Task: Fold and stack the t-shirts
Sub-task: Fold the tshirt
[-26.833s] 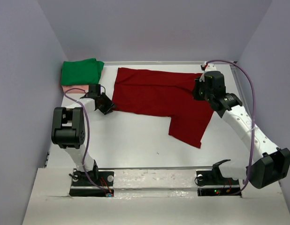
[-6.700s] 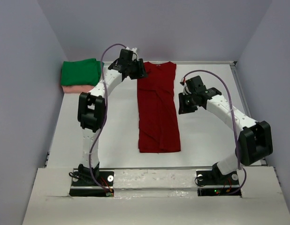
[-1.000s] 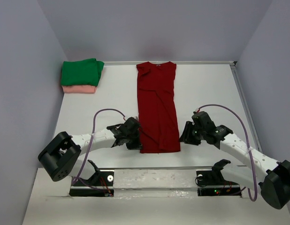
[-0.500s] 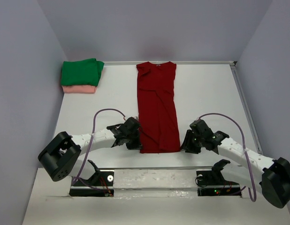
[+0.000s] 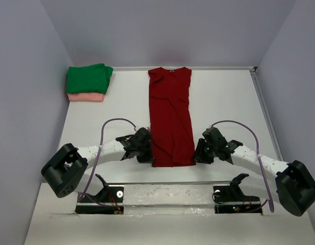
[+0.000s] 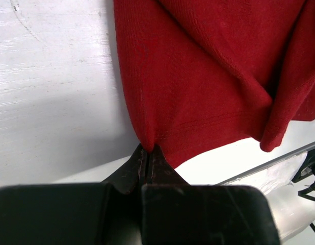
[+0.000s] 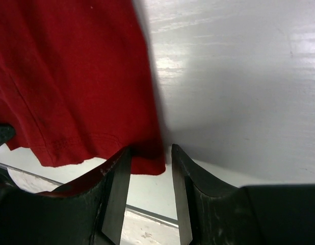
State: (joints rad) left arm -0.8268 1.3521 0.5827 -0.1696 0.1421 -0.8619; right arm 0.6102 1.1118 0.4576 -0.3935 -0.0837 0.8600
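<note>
my left claw (image 6: 147, 155) is clenched tight on the near left corner of the dark red t-shirt (image 6: 208, 76). in its wrist view the two black fingers meet with no gap, the stitched hem is pinched between their tips, and the cloth puckers up from that point. my right claw (image 7: 147, 163) is at the opposite near corner with its jaws parted about halfway. one finger stands on the cloth side and the other on the side of the bare white table (image 7: 239, 92), and the shirt's right edge and hem corner sit in the gap. it is released, gripping nothing, and i cannot tell whether either finger touches the fabric.

in the overhead view both claws sit low in the frame, flanking the bottom hem, and each arm reaches in low from its base at the bottom edge. a purple cable (image 5: 114, 121) arches over the left arm and another arches over the right.

the red shirt lies flat down the centre of the frame as a long narrow strip. its sleeves are folded in, a diagonal crease crosses its middle, and its neckline is at the far edge of the table.

well apart from it, at the upper left of the table, the bright green t-shirt (image 5: 88, 77) sits folded on top of the folded pale salmon pink t-shirt (image 5: 85, 97). only a pink strip shows along the green one's near edge.
</note>
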